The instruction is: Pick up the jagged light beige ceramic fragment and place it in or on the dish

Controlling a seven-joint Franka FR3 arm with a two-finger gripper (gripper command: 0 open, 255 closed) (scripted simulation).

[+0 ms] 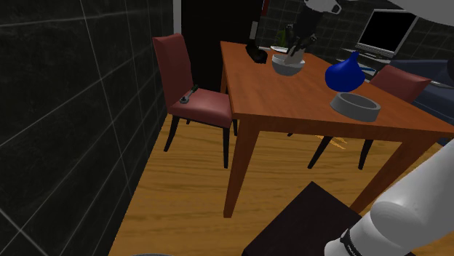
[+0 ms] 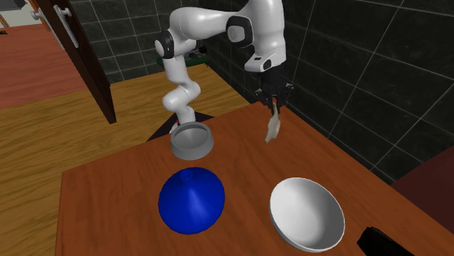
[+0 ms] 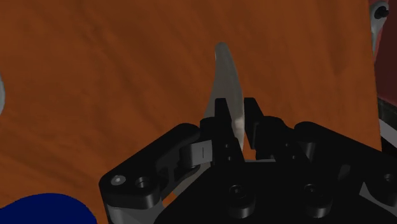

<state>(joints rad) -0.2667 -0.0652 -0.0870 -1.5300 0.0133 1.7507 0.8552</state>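
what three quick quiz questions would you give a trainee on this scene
1. True or false: the jaws are shut on the pale fragment.
2. Multiple choice: what colour is the domed object on the table? A red, B blue, C green.
3. Fill in: the fragment hangs ___ the table, not resting on it.
Key: 1 true; 2 B; 3 above.
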